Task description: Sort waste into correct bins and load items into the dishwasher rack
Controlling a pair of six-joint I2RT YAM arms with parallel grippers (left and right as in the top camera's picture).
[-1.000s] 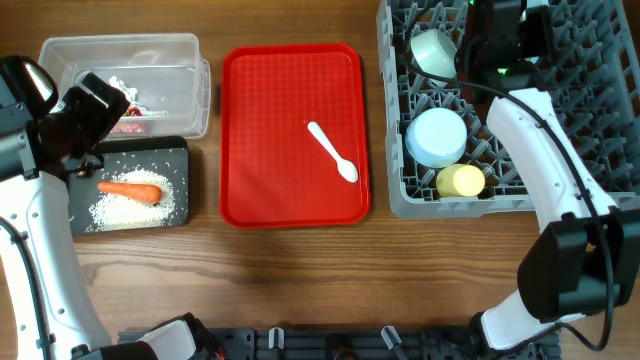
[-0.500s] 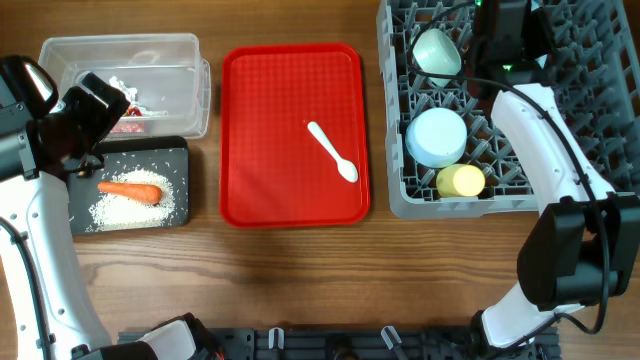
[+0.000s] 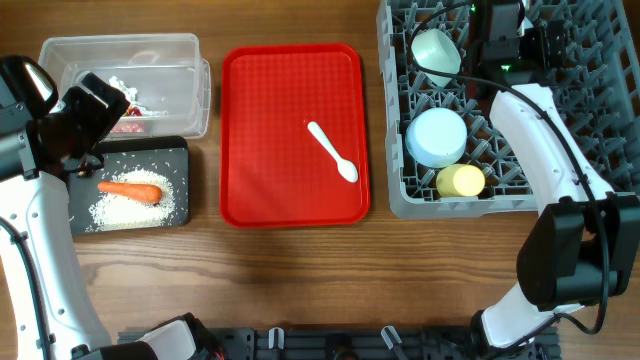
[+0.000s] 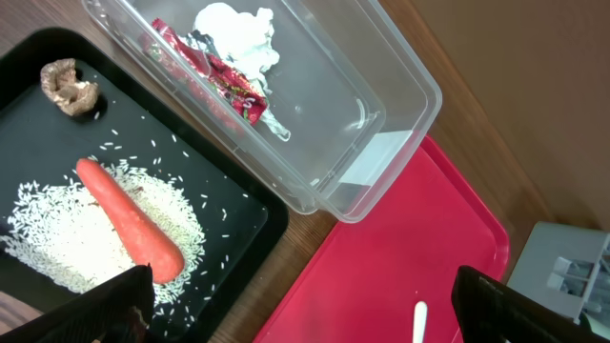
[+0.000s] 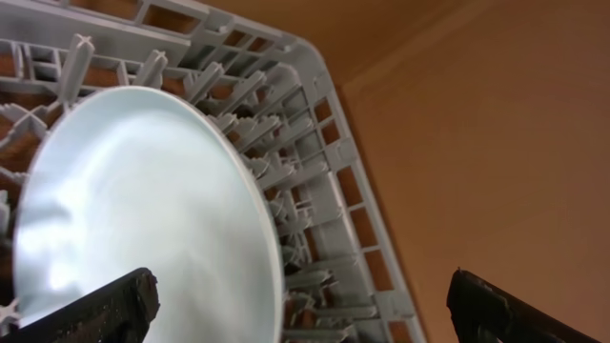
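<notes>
In the grey dishwasher rack (image 3: 600, 120) a pale mint bowl (image 3: 437, 50) leans on its side among the pegs. My right gripper (image 3: 476, 38) hovers just right of it, open. In the right wrist view a pale blue plate stands between my spread fingers (image 5: 105, 310), just released. A white-blue bowl (image 3: 437, 137) and a yellow cup (image 3: 460, 181) also sit in the rack. The white spoon (image 3: 332, 152) lies on the red tray (image 3: 260, 120). My left gripper (image 3: 100, 118) is open and empty above the bins. The clear tub (image 4: 381, 105) holds the wrapper (image 4: 214, 76) and tissue (image 4: 233, 24). The black tray (image 4: 29, 57) holds the carrot (image 4: 129, 224), rice (image 4: 57, 248) and a brown lump (image 4: 69, 86).
The red tray lies between the bins on the left and the rack on the right. Bare wooden table (image 3: 300, 280) runs along the front. The rack's far corner (image 5: 315, 191) borders open table. My right arm's white link (image 3: 540, 150) crosses the rack's front.
My right gripper has gone from shut to open beside the mint bowl, which shifted slightly right and back in the rack. The left arm has not moved.
</notes>
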